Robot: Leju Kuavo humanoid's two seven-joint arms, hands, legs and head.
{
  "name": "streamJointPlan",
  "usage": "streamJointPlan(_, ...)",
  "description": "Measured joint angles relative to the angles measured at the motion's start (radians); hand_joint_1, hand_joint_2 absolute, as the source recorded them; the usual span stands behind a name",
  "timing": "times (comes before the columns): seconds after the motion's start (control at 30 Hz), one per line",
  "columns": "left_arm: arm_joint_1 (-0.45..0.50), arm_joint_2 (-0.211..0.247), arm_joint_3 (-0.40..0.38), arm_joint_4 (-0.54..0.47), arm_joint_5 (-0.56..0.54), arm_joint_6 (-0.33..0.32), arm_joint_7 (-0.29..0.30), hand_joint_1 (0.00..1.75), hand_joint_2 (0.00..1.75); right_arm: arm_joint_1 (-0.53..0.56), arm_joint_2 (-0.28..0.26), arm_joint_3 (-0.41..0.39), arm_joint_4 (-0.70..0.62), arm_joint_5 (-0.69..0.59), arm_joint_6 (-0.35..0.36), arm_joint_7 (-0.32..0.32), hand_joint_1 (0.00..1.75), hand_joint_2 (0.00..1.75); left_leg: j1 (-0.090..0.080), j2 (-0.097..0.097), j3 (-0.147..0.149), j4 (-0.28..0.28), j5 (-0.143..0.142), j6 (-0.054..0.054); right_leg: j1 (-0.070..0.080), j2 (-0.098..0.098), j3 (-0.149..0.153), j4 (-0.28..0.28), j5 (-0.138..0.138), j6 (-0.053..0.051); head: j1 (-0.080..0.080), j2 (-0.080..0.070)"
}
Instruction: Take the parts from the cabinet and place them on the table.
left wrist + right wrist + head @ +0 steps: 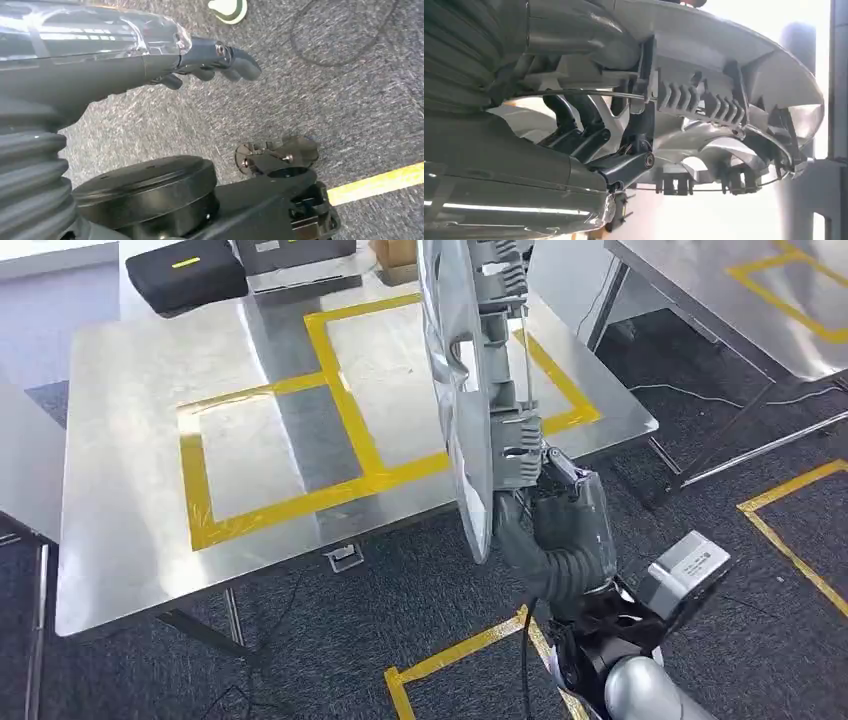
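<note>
Right hand (560, 505): I see it gripping a silver wheel cover (470, 390) upright at the steel table (130, 540) edge.
Left hand (220, 62): fingers extended, holding nothing, above carpet.

Your robot's right arm (640, 690) ends in a rounded silver shell, with black brackets and a thin black cable above it; a pale grey boxed module (690, 568) sits beside that joint; the wrist wears a dark grey ribbed cover (565, 565); the right hand (560, 495) is dark grey with black fingers (574, 130) and a small silver screw at a knuckle; the left hand (210, 62) shows a glossy grey casing, a ribbed cuff and dark fingertips (245, 65).
</note>
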Motion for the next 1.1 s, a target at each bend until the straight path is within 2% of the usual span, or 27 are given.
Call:
streamJointPlan(0.03,0.001,0.0,0.0,0.0,0.0,0.0,0.0,0.0,1.75,0.0,0.0,0.0,0.003,-0.001,0.0,0.0,1.75,1.75,0.0,-0.009,0.002,0.0,0.0,0.0,0.0,0.0,0.008,-0.024,0.03,-0.002,0.001,0.0)
streamJointPlan(0.07,0.0,0.0,0.0,0.0,0.0,0.001,0.0,0.0,1.75,0.0,0.0,0.0,0.005,-0.001,0.001,0.0,1.75,1.75,0.0,-0.019,0.004,0.001,0.0,-0.001,0.0,0.002,0.033,-0.086,0.076,-0.004,0.002,0.0)
streamJointPlan(0.1,0.0,-0.001,0.0,0.0,0.0,0.001,0.0,0.0,1.75,0.0,0.0,0.0,0.005,-0.002,0.001,0.0,1.75,1.75,0.001,-0.027,0.007,0.001,-0.002,-0.002,0.0,0.007,0.067,-0.168,0.126,-0.007,0.004,0.0)
streamJointPlan(0.13,0.0,-0.002,0.0,0.0,0.0,0.001,0.0,0.0,1.75,-0.001,0.001,0.0,0.005,-0.003,0.001,0.0,1.75,1.75,0.001,-0.034,0.008,0.002,-0.004,-0.006,-0.002,0.027,0.1,-0.252,0.169,-0.009,0.006,0.0)
streamJointPlan(0.17,-0.001,-0.002,0.0,0.0,0.0,0.001,0.0,0.0,1.75,-0.002,0.001,0.001,0.007,-0.004,0.001,0.0,1.75,1.75,-0.007,-0.038,0.002,0.007,-0.007,-0.01,-0.003,0.052,0.113,-0.278,0.162,-0.011,0.007,0.0)
streamJointPlan(0.2,-0.001,-0.003,0.0,0.0,0.0,0.001,0.0,0.0,1.75,-0.004,0.001,0.001,0.007,-0.004,0.001,0.0,1.75,1.75,-0.005,-0.043,-0.006,0.011,-0.005,-0.013,-0.004,0.046,0.122,-0.303,0.152,-0.013,0.01,0.0)
streamJointPlan(0.27,0.003,-0.003,0.0,0.0,0.0,0.001,0.0,0.0,1.75,-0.005,0.001,0.003,0.009,-0.006,0.001,0.0,1.75,1.75,0.001,-0.049,-0.01,0.008,-0.001,-0.022,0.001,0.041,0.117,-0.298,0.15,-0.018,0.011,0.0)
streamJointPlan(0.3,0.004,-0.002,0.0,0.0,0.0,0.001,0.0,0.0,1.75,-0.005,0.001,0.005,0.01,-0.007,0.001,0.0,1.75,1.75,-0.003,-0.054,-0.012,0.009,-0.002,-0.027,-0.002,0.035,0.118,-0.303,0.154,-0.025,0.012,0.0)
streamJointPlan(0.33,0.003,-0.002,0.0,0.0,0.0,0.001,0.0,0.0,1.75,-0.007,0.001,0.006,0.01,-0.008,0.001,0.0,1.75,1.75,-0.003,-0.013,-0.016,0.02,-0.018,-0.032,-0.005,0.025,0.122,-0.31,0.158,-0.032,0.012,0.0)
streamJointPlan(0.37,0.002,-0.002,0.0,0.0,0.0,0.001,0.0,0.0,1.75,-0.006,0.001,0.007,0.01,-0.008,0.001,0.0,1.75,1.75,-0.005,0.019,-0.029,0.049,-0.042,-0.037,-0.004,0.02,0.122,-0.31,0.158,-0.036,0.004,0.0)
streamJointPlan(0.4,0.001,-0.002,0.0,0.0,0.0,0.001,-0.001,0.0,1.75,-0.007,0.002,0.008,0.01,-0.009,0.001,0.0,1.75,1.75,0.001,0.024,-0.064,0.124,-0.085,-0.042,-0.003,0.01,0.122,-0.31,0.156,-0.042,0.003,0.0)
streamJointPlan(0.43,0.001,-0.002,0.0,0.0,0.0,0.001,-0.001,0.0,1.75,-0.006,0.002,0.01,0.011,-0.009,0.001,0.0,1.75,1.75,0.005,0.023,-0.104,0.207,-0.121,-0.045,-0.002,0.002,0.122,-0.309,0.156,-0.043,0.003,0.0)
streamJointPlan(0.47,0.002,-0.002,0.0,0.0,0.0,0.001,-0.001,0.0,1.75,-0.006,0.002,0.011,0.011,-0.009,0.001,0.0,1.75,1.75,0.007,0.022,-0.138,0.275,-0.145,-0.049,-0.002,-0.007,0.122,-0.309,0.155,-0.043,0.003,0.0)
streamJointPlan(0.5,0.003,-0.002,0.0,0.0,0.001,0.001,-0.002,0.0,1.75,-0.006,0.002,0.012,0.012,-0.009,0.001,0.0,1.75,1.75,0.01,0.021,-0.155,0.31,-0.148,-0.052,-0.002,-0.015,0.122,-0.309,0.155,-0.044,0.003,0.0)
streamJointPlan(0.53,0.002,-0.002,0.0,0.0,0.001,0.001,-0.003,0.0,1.75,-0.007,0.003,0.013,0.012,-0.008,-0.001,0.0,1.75,1.75,0.013,0.021,-0.15,0.296,-0.126,-0.053,-0.003,-0.018,0.123,-0.308,0.153,-0.042,0.003,0.0)
streamJointPlan(0.57,0.002,-0.001,0.0,0.0,0.001,0.001,-0.003,0.0,1.75,-0.007,0.003,0.014,0.012,-0.001,-0.007,0.0,1.75,1.75,0.014,0.022,-0.122,0.241,-0.087,-0.053,-0.003,-0.022,0.125,-0.308,0.152,-0.04,0.003,0.0)
streamJointPlan(0.63,0.004,-0.001,0.0,0.0,0.002,0.001,-0.007,0.0,1.75,-0.008,0.008,0.014,0.013,0.012,-0.018,0.008,1.75,1.75,0.014,0.029,-0.03,0.066,0.001,-0.046,-0.005,-0.026,0.132,-0.307,0.147,-0.032,0.003,0.0)
streamJointPlan(0.67,0.003,-0.001,0.0,0.0,0.003,0.001,-0.01,0.0,1.75,-0.008,0.012,0.016,0.015,0.014,-0.019,0.011,1.75,1.75,0.011,0.039,-0.01,0.034,-0.013,-0.039,-0.004,-0.027,0.13,-0.308,0.147,-0.029,0.004,0.0)
streamJointPlan(0.73,0.002,-0.002,0.0,0.0,0.004,0.002,-0.017,0.0,1.75,-0.011,0.017,0.021,0.023,0.026,-0.024,0.012,1.75,1.75,0.003,0.039,-0.008,0.019,-0.015,-0.032,0.0,-0.027,0.125,-0.303,0.149,-0.016,0.003,0.0)
streamJointPlan(0.77,0.003,-0.003,0.0,0.0,0.005,0.003,-0.021,0.0,1.75,-0.012,0.02,0.023,0.029,0.035,-0.029,0.012,1.75,1.75,0.009,0.038,-0.006,0.011,-0.013,-0.035,0.001,-0.027,0.125,-0.298,0.134,-0.021,0.006,0.0)
streamJointPlan(0.8,0.005,-0.005,0.0,0.0,0.007,0.005,-0.026,0.0,1.75,-0.013,0.02,0.026,0.033,0.039,-0.038,0.012,1.75,1.75,0.007,0.037,-0.004,0.013,-0.014,-0.036,0.0,-0.028,0.127,-0.3,0.142,-0.041,0.008,0.0)
streamJointPlan(0.83,0.005,-0.006,0.0,0.0,0.008,0.007,-0.03,0.0,1.75,-0.016,0.021,0.029,0.038,0.042,-0.044,0.012,1.75,1.75,0.006,0.035,-0.004,0.012,-0.014,-0.036,0.0,-0.029,0.131,-0.302,0.14,-0.045,0.013,0.0)
streamJointPlan(1.0,0.005,-0.011,0.0,0.0,0.009,0.01,-0.038,0.0,1.75,-0.021,0.031,0.04,0.057,0.045,-0.058,0.011,1.75,1.75,0.005,0.033,-0.003,0.013,-0.017,-0.029,0.0,-0.029,0.14,-0.318,0.148,-0.032,0.017,0.0)
streamJointPlan(1.1,0.005,-0.011,0.0,0.0,0.009,0.01,-0.04,0.0,1.75,-0.023,0.033,0.04,0.066,0.048,-0.065,0.011,1.75,1.75,0.004,0.033,-0.003,0.013,-0.018,-0.025,0.0,-0.03,0.141,-0.322,0.15,-0.03,0.018,0.0)
